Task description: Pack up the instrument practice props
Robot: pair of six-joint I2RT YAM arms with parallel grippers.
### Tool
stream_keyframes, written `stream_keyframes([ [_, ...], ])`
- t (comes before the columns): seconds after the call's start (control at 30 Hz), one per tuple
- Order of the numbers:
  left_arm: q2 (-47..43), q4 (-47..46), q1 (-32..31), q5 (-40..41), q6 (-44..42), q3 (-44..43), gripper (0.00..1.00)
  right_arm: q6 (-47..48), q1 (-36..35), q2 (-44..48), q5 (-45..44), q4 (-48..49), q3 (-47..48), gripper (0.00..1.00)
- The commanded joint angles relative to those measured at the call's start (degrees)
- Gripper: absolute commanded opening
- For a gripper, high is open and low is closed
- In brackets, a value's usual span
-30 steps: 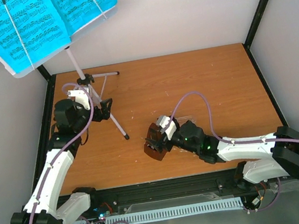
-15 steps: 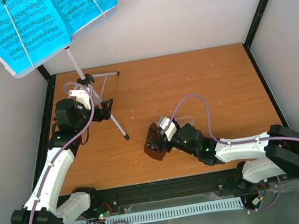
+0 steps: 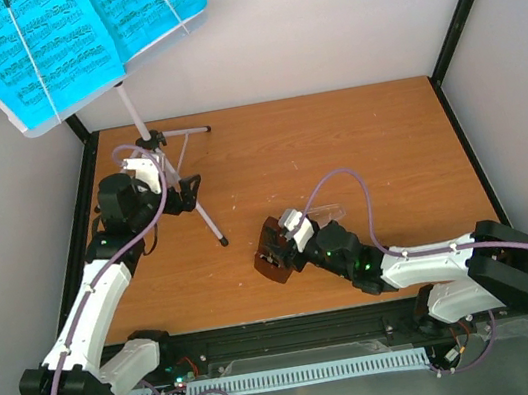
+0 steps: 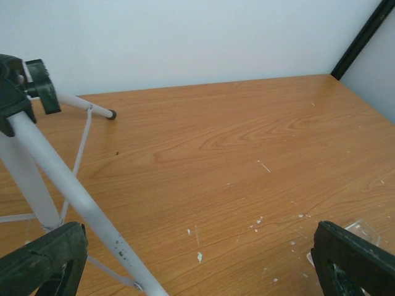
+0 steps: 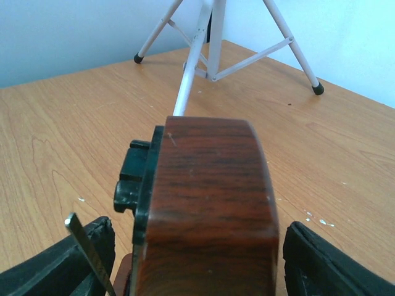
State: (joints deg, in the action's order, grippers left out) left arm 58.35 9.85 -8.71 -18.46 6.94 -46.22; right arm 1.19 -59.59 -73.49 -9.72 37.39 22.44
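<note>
Your left fingers (image 4: 40, 259) gape wide, the stand leg (image 4: 55, 179) between them; your right fingers (image 5: 68, 262) stand open around the metronome (image 5: 207, 203), its base cut off below.

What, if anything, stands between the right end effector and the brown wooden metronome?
Nothing blocks it. The brown wooden pyramid metronome sits between the fingers of the right end effector, with a small gap each side. A thin metal strip stands beside the finger at the wrist view's left.

music stand legs (image 3: 205, 218) bar back left, metronome (image 3: 274, 255) mid-table, right tabletop (image 3: 376, 138) free
</note>
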Motion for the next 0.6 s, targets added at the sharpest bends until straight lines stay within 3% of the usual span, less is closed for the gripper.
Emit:
stream_keyframes([
  [0.0,0.2,-2.6,0.4,-6.0,-1.6,-0.2,0.99,-0.3,-0.5,0.8,-1.2,2.0,-0.7,0.72],
  [0.27,3.9,-6.6,-1.2,-32.1,-1.6,0.6,0.97,-0.6,-0.5,0.6,-1.1,2.3,-0.8,0.66],
  [0.57,10.7,-6.0,-10.5,-41.2,-1.2,-0.4,0.91,-1.4,-0.6,0.4,-1.4,2.7,-1.1,0.59],
])
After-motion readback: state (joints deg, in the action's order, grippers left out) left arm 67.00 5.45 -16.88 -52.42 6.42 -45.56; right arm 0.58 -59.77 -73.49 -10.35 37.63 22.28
